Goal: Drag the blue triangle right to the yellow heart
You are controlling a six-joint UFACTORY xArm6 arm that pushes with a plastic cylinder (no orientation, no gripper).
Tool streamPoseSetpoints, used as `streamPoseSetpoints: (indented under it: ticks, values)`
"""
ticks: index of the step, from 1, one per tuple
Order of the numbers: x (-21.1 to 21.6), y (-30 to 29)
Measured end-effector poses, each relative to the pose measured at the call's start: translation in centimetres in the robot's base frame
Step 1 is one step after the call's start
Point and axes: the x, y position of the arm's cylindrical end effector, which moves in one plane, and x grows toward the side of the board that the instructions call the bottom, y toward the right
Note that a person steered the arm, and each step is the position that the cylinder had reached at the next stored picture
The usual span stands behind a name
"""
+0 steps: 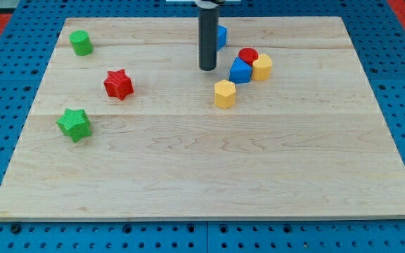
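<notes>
a dark rod is being seen coming down from the view's top, its upper part cut off by the frame edge. my tip (207, 68) is resting on the wooden counter (209, 169), just to the view's left of a tight cluster of blocks. no claw is being carried by this arm, so no opening or grip can be told; nothing is being held.

the blue triangle (240, 71) is lying in that cluster, near my tip. it is being touched by a red cylinder (248, 55) behind it and by the yellow heart (261, 67) at its right. another blue block (221, 36) is being largely hidden behind the rod; its shape cannot be made out.

a yellow hexagon (224, 93) is sitting just below the cluster. well apart at the view's left are a red star (118, 84), a green star (74, 124) and a green cylinder (81, 43).
</notes>
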Motion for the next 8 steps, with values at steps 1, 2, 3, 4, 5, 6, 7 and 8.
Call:
streamPoseSetpoints:
  ticks: [1, 2, 3, 4, 5, 6, 7, 8]
  values:
    - [0.0, -1.6]
    - [0.0, -1.7]
    - [0.9, -1.6]
    - [2.0, -1.5]
    - [4.3, -0.1]
    - [2.7, 6.1]
    - [0.1, 9.5]
    - [-1.3, 10.4]
